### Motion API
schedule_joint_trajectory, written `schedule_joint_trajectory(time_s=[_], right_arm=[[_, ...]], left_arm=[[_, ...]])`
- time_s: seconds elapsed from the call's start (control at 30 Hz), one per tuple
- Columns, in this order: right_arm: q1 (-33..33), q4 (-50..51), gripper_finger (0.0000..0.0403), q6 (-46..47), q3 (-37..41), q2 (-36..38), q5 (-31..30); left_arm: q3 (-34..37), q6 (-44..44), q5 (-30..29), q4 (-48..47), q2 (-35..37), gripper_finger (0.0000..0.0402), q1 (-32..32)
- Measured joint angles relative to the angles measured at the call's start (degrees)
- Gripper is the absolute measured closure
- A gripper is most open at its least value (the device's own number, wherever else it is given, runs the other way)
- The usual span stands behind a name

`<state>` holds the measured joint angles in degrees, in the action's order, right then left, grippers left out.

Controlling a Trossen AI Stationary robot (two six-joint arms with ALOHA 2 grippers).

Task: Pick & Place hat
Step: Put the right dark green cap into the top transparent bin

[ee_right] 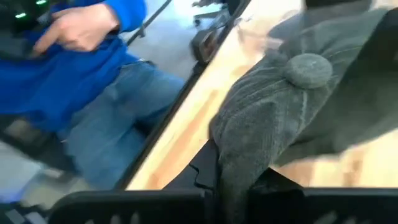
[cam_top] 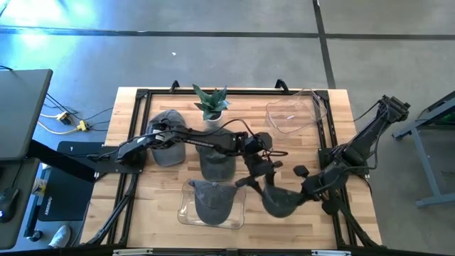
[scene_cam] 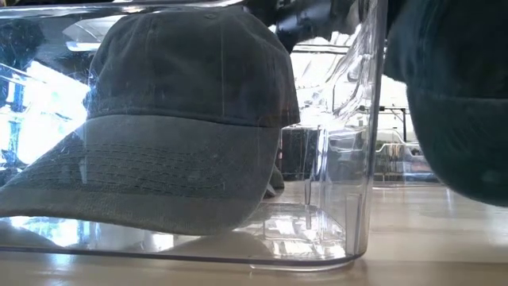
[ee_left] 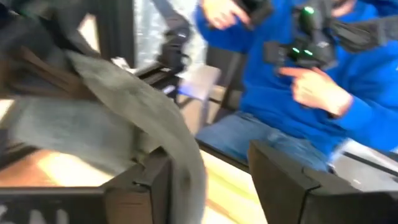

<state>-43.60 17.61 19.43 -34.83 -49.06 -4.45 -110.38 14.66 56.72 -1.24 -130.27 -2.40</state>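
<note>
A dark grey hat (cam_top: 281, 200) hangs just above the table's near right part, between my two grippers; in the low view it fills the right edge (scene_cam: 460, 95). My right gripper (cam_top: 306, 187) comes from the right and is shut on it. My left gripper (cam_top: 261, 171) reaches across from the left and stands open at the hat's far side, with the hat's cloth (ee_left: 177, 155) between its fingers, next to one of them. The hat's top button (ee_right: 308, 68) shows in the right wrist view. My left gripper has the hat's cloth edge (ee_left: 186, 180) running down along the inner side of one finger (ee_left: 146, 186); the other finger (ee_left: 292, 180) stands well apart from it. Whether the cloth presses on that finger I cannot tell. My right gripper (ee_right: 233, 180) pinches a fold of the hat's crown cloth (ee_right: 239, 146), below the top button, between its two fingers. It comes slanting down from the table's right. The hat bulges out beyond the fingers, crown toward the camera.
A second grey hat (cam_top: 212, 201) lies in a clear tray (scene_cam: 365, 159) at the near middle. Two more hats (cam_top: 167, 146) (cam_top: 217, 162) lie farther back, with a potted plant (cam_top: 211, 103) and an empty clear container (cam_top: 295, 114) at the far side. A person in blue (ee_left: 323, 93) sits at the table's near side.
</note>
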Motion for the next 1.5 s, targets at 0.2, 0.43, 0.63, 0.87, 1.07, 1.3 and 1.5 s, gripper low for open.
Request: schedule_joint_trajectory(time_s=[0.2,0.43,0.63,0.87,1.07,1.3,1.5], right_arm=[[1.3,-0.1,0.035,-0.1,0.0,0.0,-3.8],[2.7,-0.3,0.0283,1.7,0.0,0.0,0.1],[2.8,-0.1,0.0248,6.3,0.0,-0.8,4.2],[2.8,0.1,0.0241,9.3,0.0,-4.9,12.2],[2.7,0.1,0.024,13.1,0.0,-3.7,20.7],[2.7,0.2,0.0244,11.6,0.0,-2.7,15.7],[2.8,-1.0,0.0242,5.8,0.0,-2.7,4.5]], left_arm=[[-0.6,-1.4,-3.5,-0.2,0.0,0.0251,0.1],[-0.6,-1.4,-3.6,-0.1,0.0,0.0282,0.0],[-0.6,-1.4,-5.8,-0.2,0.0,0.0336,0.1],[-0.6,-1.5,-3.9,-2.0,0.0,0.039,0.1],[-0.6,-1.7,-0.3,-2.1,0.0,0.0398,0.2],[-0.6,-2.9,3.7,-1.9,0.0,0.0399,0.6],[-0.6,-2.9,-1.1,-1.4,0.0,0.04,0.6]])
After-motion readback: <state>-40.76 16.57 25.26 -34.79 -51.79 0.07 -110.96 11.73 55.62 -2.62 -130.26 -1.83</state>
